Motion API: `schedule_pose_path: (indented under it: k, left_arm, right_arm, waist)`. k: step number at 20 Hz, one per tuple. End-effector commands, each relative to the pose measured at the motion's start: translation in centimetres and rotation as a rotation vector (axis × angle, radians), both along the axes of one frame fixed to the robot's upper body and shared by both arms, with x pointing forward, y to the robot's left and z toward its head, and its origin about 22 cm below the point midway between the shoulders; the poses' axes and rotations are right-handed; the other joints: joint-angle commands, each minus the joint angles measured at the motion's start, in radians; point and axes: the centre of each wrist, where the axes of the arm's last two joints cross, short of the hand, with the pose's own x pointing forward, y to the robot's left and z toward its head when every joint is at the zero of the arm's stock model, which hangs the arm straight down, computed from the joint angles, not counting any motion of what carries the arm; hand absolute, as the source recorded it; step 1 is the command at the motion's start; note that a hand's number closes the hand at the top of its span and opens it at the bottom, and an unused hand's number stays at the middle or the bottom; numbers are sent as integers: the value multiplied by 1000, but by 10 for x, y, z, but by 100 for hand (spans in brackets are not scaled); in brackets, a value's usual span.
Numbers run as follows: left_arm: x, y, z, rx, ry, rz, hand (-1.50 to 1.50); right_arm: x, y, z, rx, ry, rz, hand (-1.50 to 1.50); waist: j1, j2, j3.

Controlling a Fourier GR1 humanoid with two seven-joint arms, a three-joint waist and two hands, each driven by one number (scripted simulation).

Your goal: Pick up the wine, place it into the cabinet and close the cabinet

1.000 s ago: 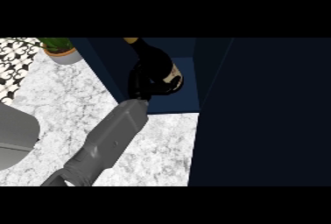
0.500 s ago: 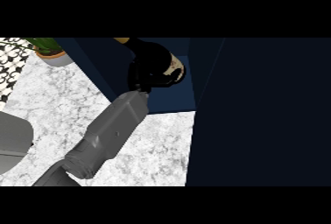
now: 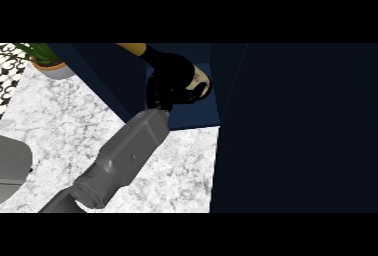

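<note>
Wine bottle (image 3: 198, 80) is already off the marble counter (image 3: 66, 120) and inside the open mouth of the dark blue cabinet (image 3: 196, 112). It is tilted, with its gold-foiled neck (image 3: 135, 48) leaning toward the cabinet's left wall. The left hand (image 3: 173, 80) is clamped on the bottle's body, fingers and thumb curled round it, and the grey forearm runs back from the cabinet's opening across the counter. The right hand does not show.

So the pick-up is done and the placing is under way. Whether the bottle's base rests on the cabinet floor cannot be told, because the hand and the dark interior hide it. What is left, as I judge it:

- set the bottle down upright within the cabinet
- let go of it and draw the hand out
- swing the cabinet shut, as it stands open now

A potted plant (image 3: 50, 64) stands on the counter well to the left of the cabinet and plays no part.

On the bottle a pale cream label (image 3: 201, 86) shows just beside the thumb. No brand, lettering or figures can be read on it, and nothing else near the cabinet carries writing.
</note>
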Motion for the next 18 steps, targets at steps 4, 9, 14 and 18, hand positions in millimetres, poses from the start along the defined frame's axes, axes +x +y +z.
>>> schedule_pose_path:
  k: [4, 9, 14, 18]
  left_arm:
    - [-15, -7, -12, -8, 21, -11, 150]
    - [-6, -19, 8, -42, 17, 15, 150]
    - [-16, -19, -3, -70, 22, 59, -150]
    - [-20, -12, -14, -83, 7, 102, -150]
  right_arm:
    - [7, 1, -1, 13, -14, 30, -150]
    - [0, 3, 8, 23, -11, 25, -150]
    - [13, 2, 4, 5, -18, 9, -150]
    - [16, 1, 6, 0, -28, 32, -150]
  waist:
    - [-29, 9, 0]
    - [-29, 4, -1]
    - [-31, 9, -1]
    - [-20, 10, -1]
